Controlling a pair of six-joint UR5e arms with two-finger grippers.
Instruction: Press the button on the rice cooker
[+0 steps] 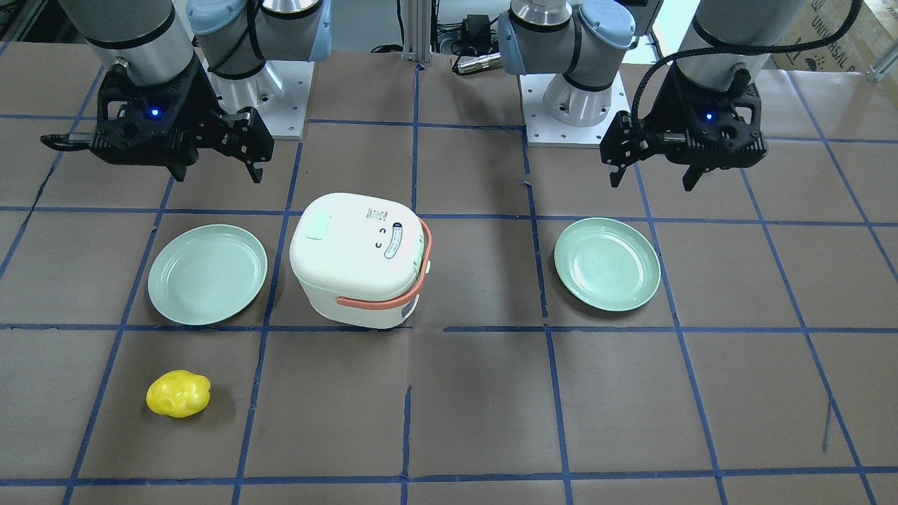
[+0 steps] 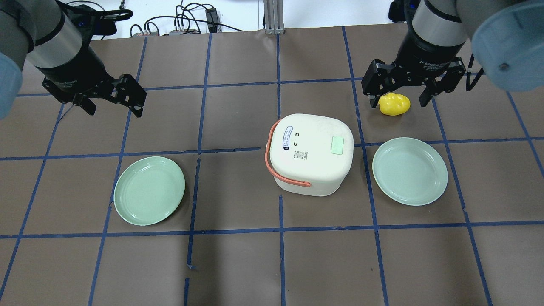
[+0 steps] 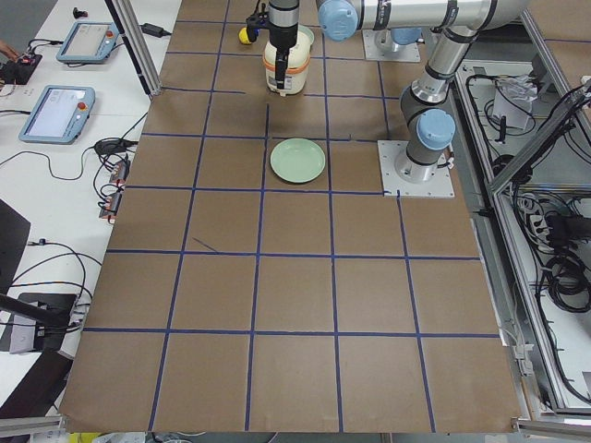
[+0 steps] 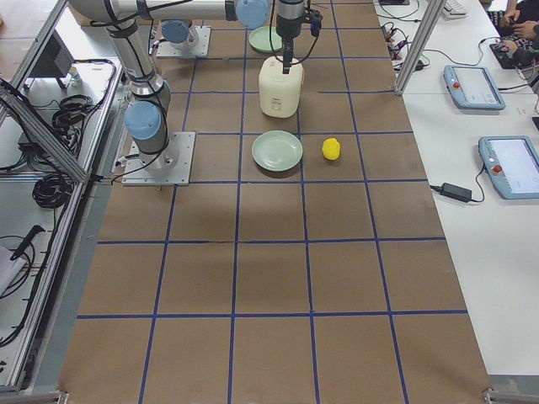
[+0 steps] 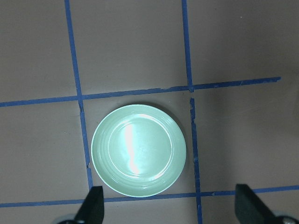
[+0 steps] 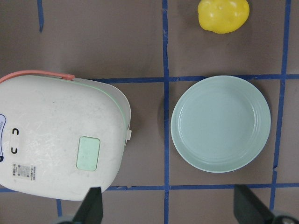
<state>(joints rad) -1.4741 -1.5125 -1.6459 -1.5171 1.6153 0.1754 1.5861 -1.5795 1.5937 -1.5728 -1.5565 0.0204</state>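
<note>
- rice cooker (image 2: 312,155) sits upright on the bench (image 2: 238,263), about mid-width between robot-side edge and operators' edge, lid shut
- button (image 2: 337,145): pale green rectangle on the lid top, on the side toward the robot's right; nothing touches it
- orange handle (image 2: 272,163) lies folded down along the cooker's side toward the robot's left
- left fingers (image 5: 92,207): spread wide, holding nothing, raised over the bench toward its left end; wrist view looks straight down on the left plate (image 2: 149,190)
- right fingers (image 6: 92,207): spread wide, holding nothing, raised over the bench; wrist view takes in cooker, right plate (image 2: 410,171) and yellow fruit (image 2: 394,104)
- both green plates lie flat, one each side of the cooker, apart from it; right plate is the nearer one
- yellow fruit lies alone on the bench, toward the operators' edge on the robot's right, well apart from cooker and plate
</note>
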